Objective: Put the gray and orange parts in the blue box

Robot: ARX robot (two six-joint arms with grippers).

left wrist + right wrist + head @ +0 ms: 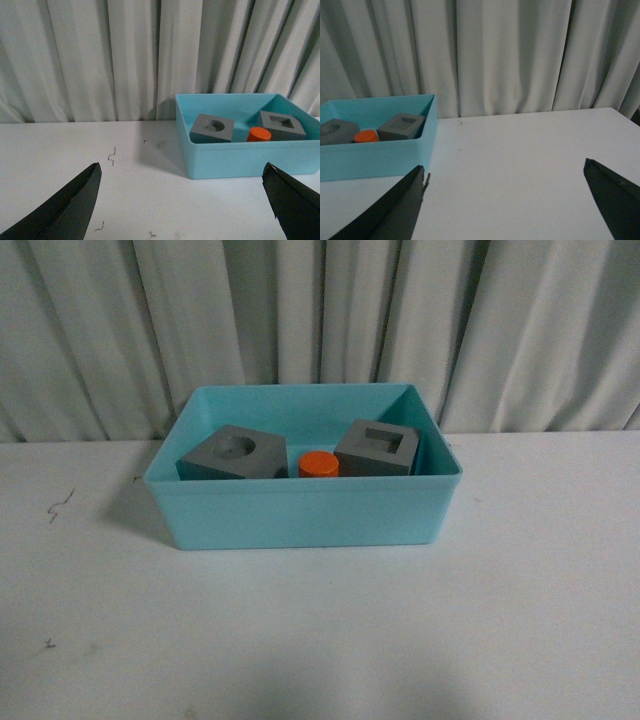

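The matte gray cube with a round recess point(234, 453), the matte gray cube with a square recess point(377, 448) and the small orange cylinder point(319, 464) between them are all sitting inside the light turquoise plastic box point(300, 515), so the task is looking complete. The left gripper point(182, 200) and the right gripper point(505, 200) are both hanging wide open and empty, well apart from the box and holding nothing.

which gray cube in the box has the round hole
The left gray cube, left of the orange cylinder; the right gray cube has a square recess.

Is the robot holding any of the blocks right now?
No. Both the left gripper and right gripper are open and empty; the parts sit in the blue box.
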